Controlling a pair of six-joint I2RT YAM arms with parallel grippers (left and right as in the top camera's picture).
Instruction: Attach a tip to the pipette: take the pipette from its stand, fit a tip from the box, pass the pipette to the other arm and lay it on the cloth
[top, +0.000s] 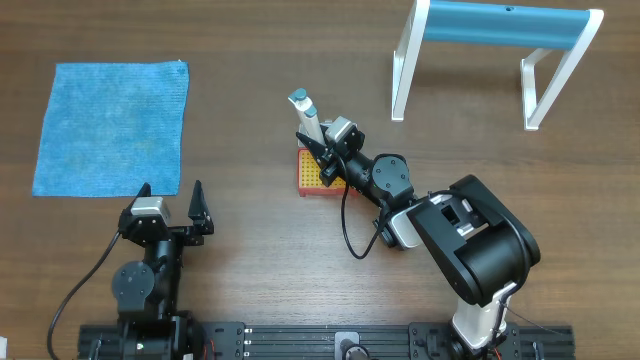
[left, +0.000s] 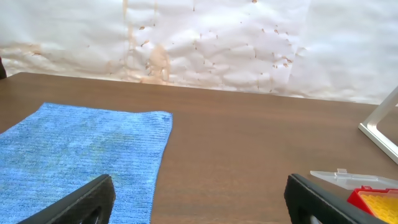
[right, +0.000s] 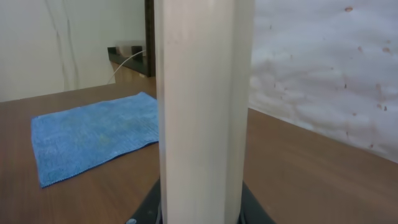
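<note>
Over the tip box (top: 311, 180), the right pincer (top: 318, 145) pinches the pipette (top: 305, 112), already off its stand (top: 500, 25); tip fitting appears underway. Handover and placement on the cloth (top: 110, 130) remain; the left pincer (top: 171, 190) is spread.

Right gripper (top: 318, 145) sits over the tip box (top: 309, 180), hiding part of it and the lower end of the pipette (top: 304, 112). Tip fitted or not, can't tell. In the left wrist view, box and stand (left: 380, 127) run off the edge.

Brown wood-grain table (top: 250, 60) beneath me; behind its far edge, a white crinkled backdrop (left: 249, 43) with brownish stains.
</note>
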